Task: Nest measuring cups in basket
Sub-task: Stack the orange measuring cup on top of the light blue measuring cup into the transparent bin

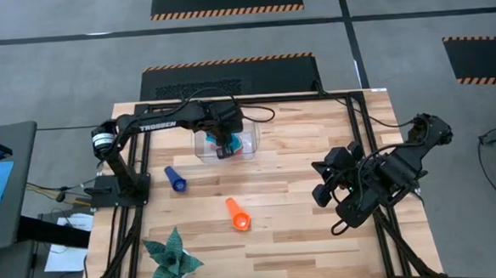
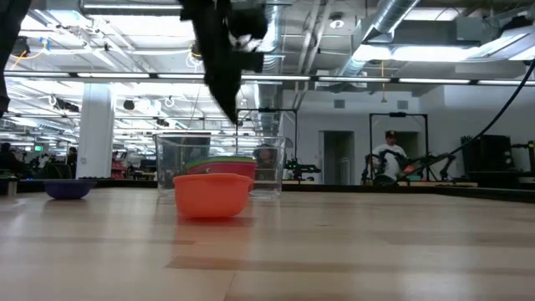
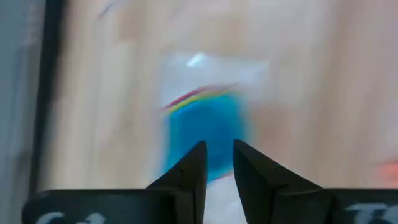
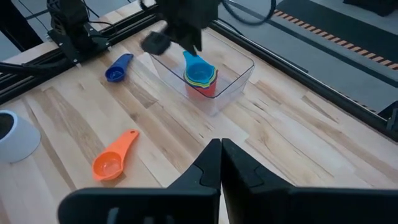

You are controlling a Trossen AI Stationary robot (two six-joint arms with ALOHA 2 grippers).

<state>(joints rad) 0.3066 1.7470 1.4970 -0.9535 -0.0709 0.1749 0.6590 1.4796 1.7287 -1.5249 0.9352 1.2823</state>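
Observation:
The clear basket [image 1: 206,147] [image 4: 233,78] stands on the far middle of the table. Inside it is a stack of cups [image 4: 200,76]: light blue on top, yellow under it, red at the bottom. My left gripper [image 3: 217,163] [image 1: 226,138] hovers just above the stack with a narrow gap between its fingers. A dark blue cup [image 1: 176,179] [image 4: 116,70] lies left of the basket. An orange cup [image 1: 237,214] [image 4: 112,163] lies nearer the table's near edge. My right gripper [image 4: 219,163] is shut, off to the table's right [image 1: 329,186].
A teal spiky paper plant [image 1: 171,259] sits at the near left corner. Black frame rails run along the table's left and right sides [image 1: 369,141]. Bare wood lies between the orange cup and my right arm. People stand in the room behind [image 2: 389,155].

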